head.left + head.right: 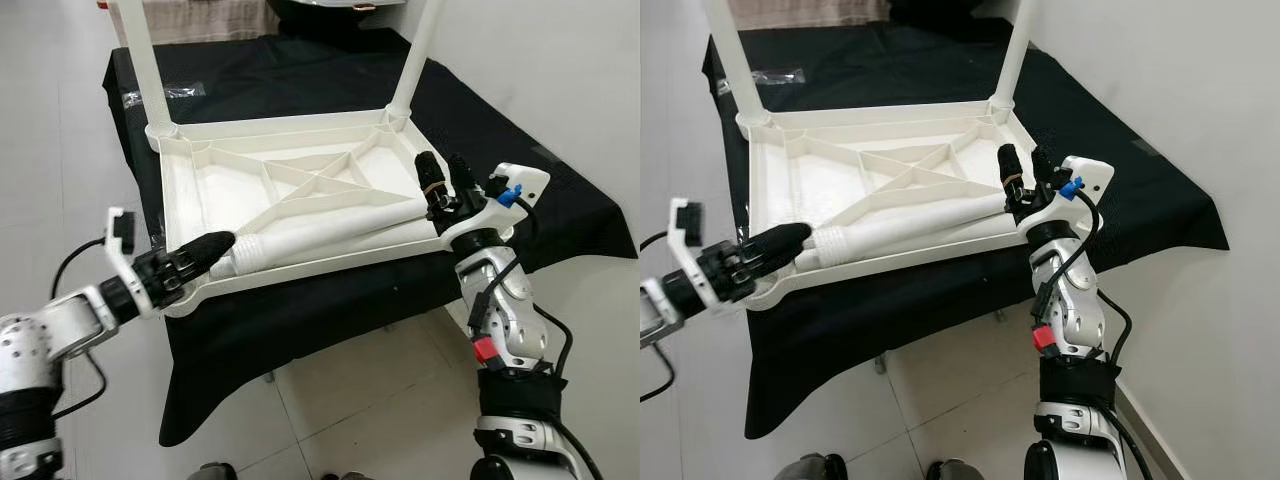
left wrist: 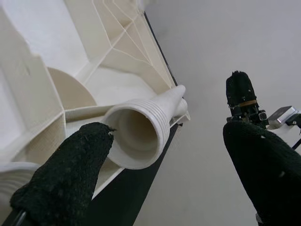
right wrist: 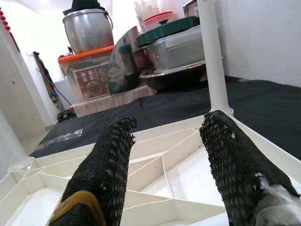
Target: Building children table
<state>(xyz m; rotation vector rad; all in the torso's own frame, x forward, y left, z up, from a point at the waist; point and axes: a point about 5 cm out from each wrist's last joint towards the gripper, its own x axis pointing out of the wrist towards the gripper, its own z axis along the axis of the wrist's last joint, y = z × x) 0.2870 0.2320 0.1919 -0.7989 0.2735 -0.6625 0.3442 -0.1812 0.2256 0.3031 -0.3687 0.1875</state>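
A white plastic tabletop (image 1: 225, 185) lies upside down on a black-clothed table (image 1: 540, 200). Two white legs (image 1: 140, 60) (image 1: 415, 60) stand upright in its far corners. A loose white leg (image 1: 330, 232) lies along its near rim, wide threaded end (image 2: 141, 134) toward my left gripper (image 1: 205, 250). That gripper is open at the near left corner, one finger (image 2: 66, 174) beside the leg's mouth. My right gripper (image 1: 445, 180) stands open over the near right corner by the leg's thin end, fingers (image 3: 108, 155) pointing forward with nothing between them.
A clear plastic bag (image 1: 165, 95) lies on the cloth at the far left. A metal pot (image 3: 89, 28) and storage boxes (image 3: 174, 44) stand beyond the table's far edge. A white wall runs along the right; tiled floor (image 1: 350, 400) lies below the near edge.
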